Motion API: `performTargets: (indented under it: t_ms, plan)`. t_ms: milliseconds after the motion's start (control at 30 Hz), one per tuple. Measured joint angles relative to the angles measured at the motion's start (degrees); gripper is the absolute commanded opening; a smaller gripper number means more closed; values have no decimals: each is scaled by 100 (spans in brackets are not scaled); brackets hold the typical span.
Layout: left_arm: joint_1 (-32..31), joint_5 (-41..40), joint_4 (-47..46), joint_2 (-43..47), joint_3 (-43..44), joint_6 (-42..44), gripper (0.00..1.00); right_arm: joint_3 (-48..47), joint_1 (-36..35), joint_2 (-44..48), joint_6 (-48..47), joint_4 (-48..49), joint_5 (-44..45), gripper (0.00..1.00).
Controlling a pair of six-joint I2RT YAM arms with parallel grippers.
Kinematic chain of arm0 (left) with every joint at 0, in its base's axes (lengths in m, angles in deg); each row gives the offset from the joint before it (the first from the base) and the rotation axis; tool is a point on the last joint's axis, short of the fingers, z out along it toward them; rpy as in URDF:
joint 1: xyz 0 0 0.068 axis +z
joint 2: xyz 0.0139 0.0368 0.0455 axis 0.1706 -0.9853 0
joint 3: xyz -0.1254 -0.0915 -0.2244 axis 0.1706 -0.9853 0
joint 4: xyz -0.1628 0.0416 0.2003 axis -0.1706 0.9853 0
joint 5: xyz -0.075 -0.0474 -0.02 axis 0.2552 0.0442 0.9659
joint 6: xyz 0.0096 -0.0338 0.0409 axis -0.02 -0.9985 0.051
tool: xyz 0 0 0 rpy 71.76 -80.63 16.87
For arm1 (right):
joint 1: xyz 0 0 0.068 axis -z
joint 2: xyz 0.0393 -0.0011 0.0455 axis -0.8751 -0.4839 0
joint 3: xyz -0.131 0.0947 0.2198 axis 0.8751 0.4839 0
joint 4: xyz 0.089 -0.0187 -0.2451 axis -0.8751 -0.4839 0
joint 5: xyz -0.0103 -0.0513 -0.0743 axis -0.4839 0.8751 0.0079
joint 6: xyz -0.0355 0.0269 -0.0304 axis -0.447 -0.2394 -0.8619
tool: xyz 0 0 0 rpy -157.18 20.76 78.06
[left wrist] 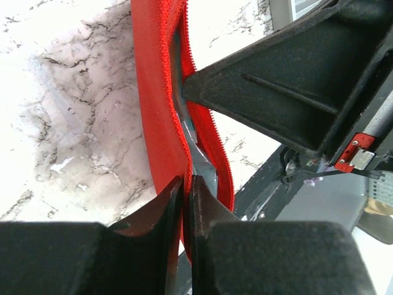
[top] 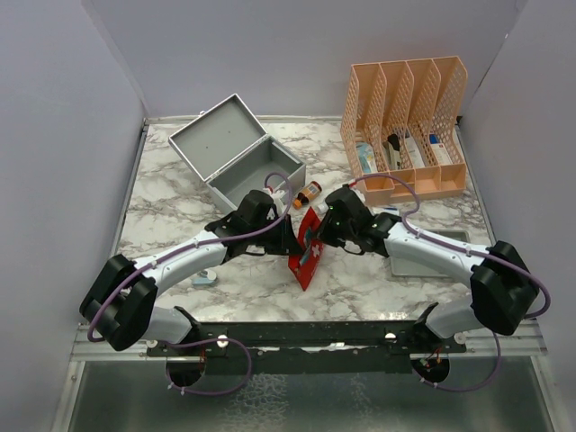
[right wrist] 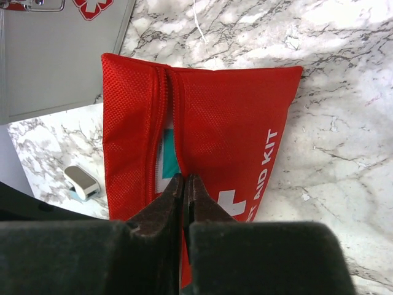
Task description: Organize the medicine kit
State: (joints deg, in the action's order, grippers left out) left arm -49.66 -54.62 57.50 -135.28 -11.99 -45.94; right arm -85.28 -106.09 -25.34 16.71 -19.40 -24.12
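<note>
The medicine kit [top: 236, 155], a grey metal box, stands open at the back left with its lid tipped back; its side with a red cross shows in the right wrist view [right wrist: 55, 55]. A red zip pouch [top: 307, 249] marked "AID KIT" is held up between both grippers at the table's middle. My left gripper [left wrist: 187, 179] is shut on one edge of the pouch's [left wrist: 156, 104] opening. My right gripper [right wrist: 185, 177] is shut on the other zipper edge of the pouch [right wrist: 233, 129]. The zip is parted and something teal and white [right wrist: 164, 150] shows inside.
An orange mesh file organizer [top: 407, 112] with several items stands at the back right. A brown bottle [top: 308, 193] lies beside the box. A shallow grey tray [top: 436, 254] sits under my right arm. A small white item [top: 205, 277] lies near my left arm.
</note>
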Motion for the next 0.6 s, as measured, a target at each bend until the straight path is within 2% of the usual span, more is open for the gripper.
performTargets:
  t_ms: [100, 267, 367, 600]
  plan:
    - [0, 50, 11, 13, 0, 2, 36, 0, 0, -33, 232, 13, 20, 1]
    - [0, 79, 59, 297, -50, -20, 54, -39, 0, -195, 789, 24, 74, 1]
    - [0, 74, 39, 621, -199, -61, 58, -63, 0, -264, 1102, 24, 129, 1]
    - [0, -74, -74, 1209, -699, -258, 59, -131, 0, -321, 1751, -44, 352, 1]
